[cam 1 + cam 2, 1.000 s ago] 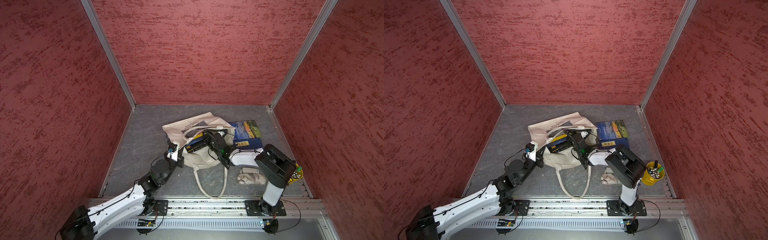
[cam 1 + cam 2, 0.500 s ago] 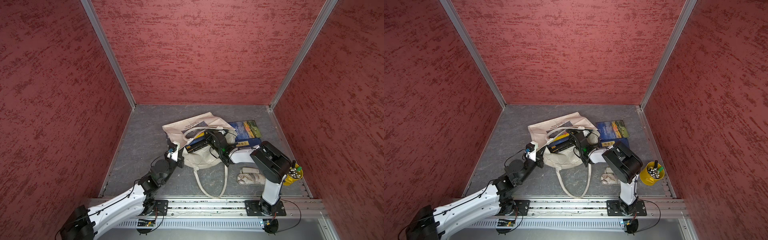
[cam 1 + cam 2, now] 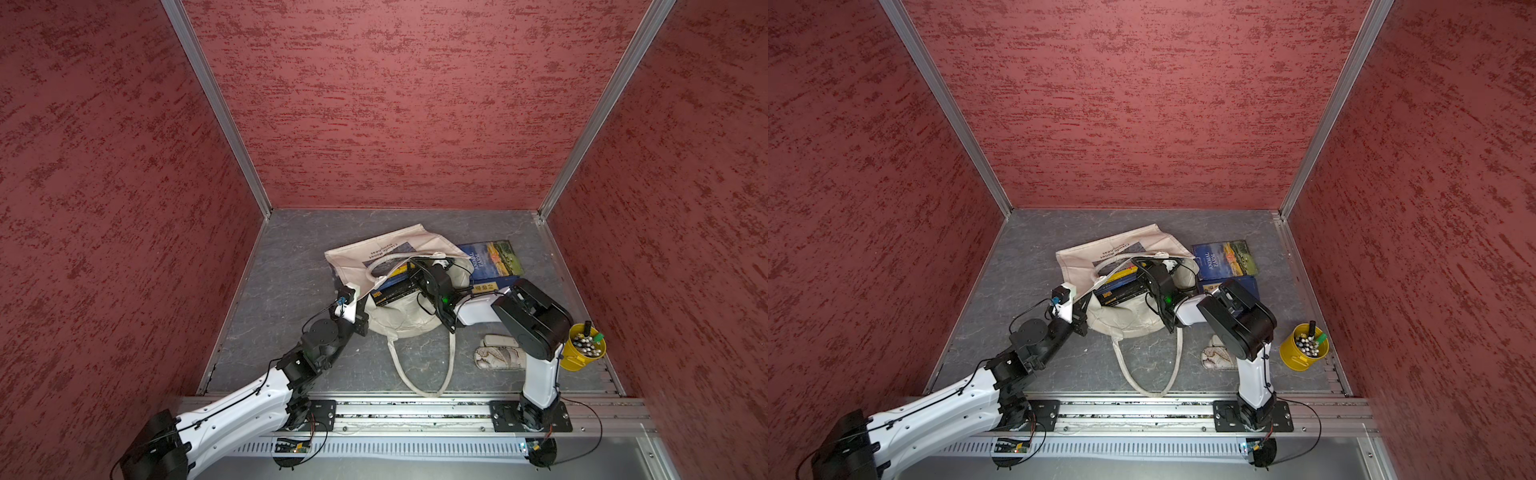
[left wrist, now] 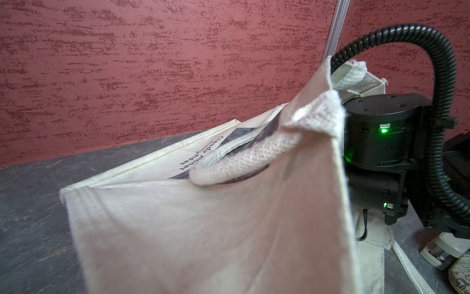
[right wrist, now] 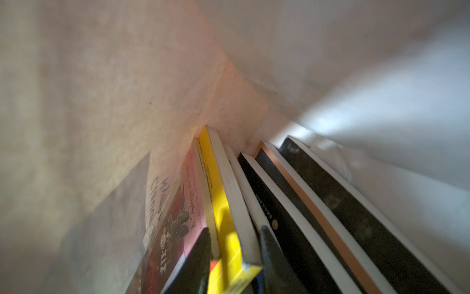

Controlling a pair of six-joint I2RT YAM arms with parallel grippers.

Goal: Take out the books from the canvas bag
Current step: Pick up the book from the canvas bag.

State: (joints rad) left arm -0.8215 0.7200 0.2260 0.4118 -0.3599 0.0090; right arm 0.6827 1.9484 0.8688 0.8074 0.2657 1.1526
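The canvas bag (image 3: pixel 374 249) (image 3: pixel 1100 253) lies on its side on the grey floor, mouth toward the arms. My left gripper (image 3: pixel 362 309) is shut on its near rim and holds the fabric (image 4: pixel 203 229) up. Several books (image 3: pixel 395 289) stand in the open mouth. My right gripper (image 3: pixel 409 270) reaches inside. In the right wrist view its two dark fingers (image 5: pixel 198 254) press either side of a yellow book (image 5: pixel 226 219), beside a pink-covered one (image 5: pixel 183 216) and black ones (image 5: pixel 292 216). A blue book (image 3: pixel 492 258) (image 3: pixel 1225 259) lies outside, right of the bag, over another blue one (image 3: pixel 486 286).
A white patterned pouch (image 3: pixel 500 357) lies on the floor by the right arm's base. A yellow cup of pens (image 3: pixel 584 347) stands at the right edge. One loop handle (image 3: pixel 419 374) trails toward the front rail. Red walls close in three sides.
My right gripper's fingers have narrowed onto the yellow book inside the bag, and the right arm's elbow has shifted slightly. The left arm holds the bag's rim as before.
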